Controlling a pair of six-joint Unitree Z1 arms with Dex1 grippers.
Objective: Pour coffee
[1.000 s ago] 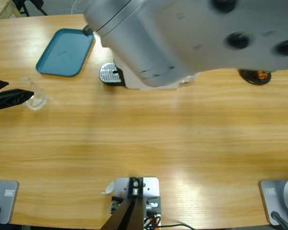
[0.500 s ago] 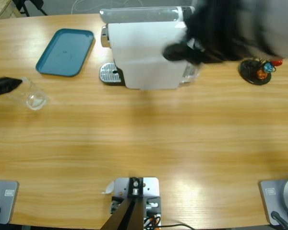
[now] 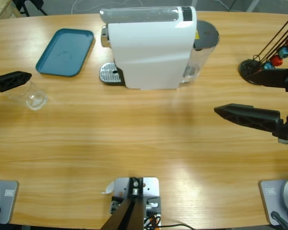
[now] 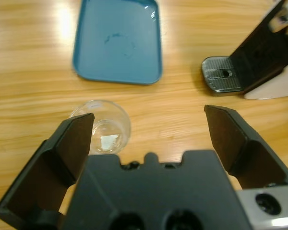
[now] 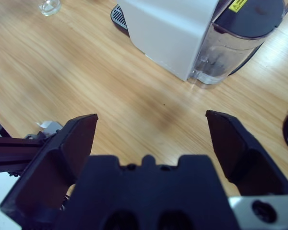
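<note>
Since a moment ago, my right hand point(image 3: 252, 98) has swung clear of the coffee machine point(image 3: 151, 48) and now hangs spread wide over bare tabletop point(image 3: 144, 143), holding nothing. My left hand point(image 4: 151, 139) hovers just beside the glass tumbler point(image 4: 103, 127), fingers apart and empty. No coffee shows in the glass, so I judge pouring hasn't begun.

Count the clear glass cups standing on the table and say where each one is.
1. The glass cup stands on bare wood just below the blue tray, close beside the open left hand. Another could be hidden behind the white coffee machine.
</note>
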